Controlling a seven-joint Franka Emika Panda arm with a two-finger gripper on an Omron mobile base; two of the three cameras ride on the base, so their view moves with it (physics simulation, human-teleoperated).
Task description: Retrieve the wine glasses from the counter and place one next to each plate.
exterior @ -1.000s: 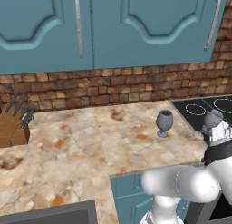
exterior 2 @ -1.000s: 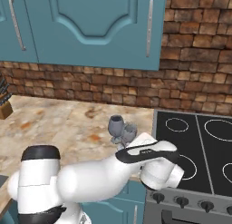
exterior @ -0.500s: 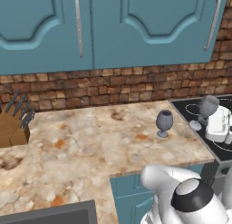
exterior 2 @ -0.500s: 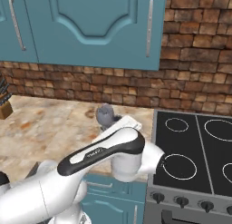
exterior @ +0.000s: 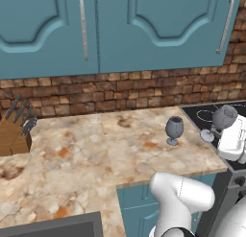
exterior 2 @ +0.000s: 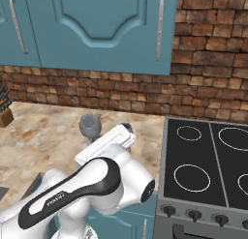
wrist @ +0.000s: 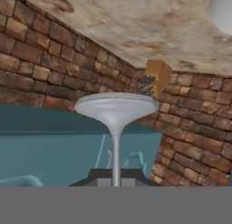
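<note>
Right now, your gripper (exterior: 217, 134) is clamped tight on the stem of one wine glass (exterior: 224, 117), holding it sideways in the air at the counter's (exterior: 96, 154) right end, by the stove (exterior 2: 213, 160). You cannot see the fingertips themselves; the white hand covers them. Further back, the other wine glass (exterior: 174, 129) stands upright on the counter. It looks empty. Far left, a knife block (exterior: 13, 135) is cut off by the picture's edge.
</note>
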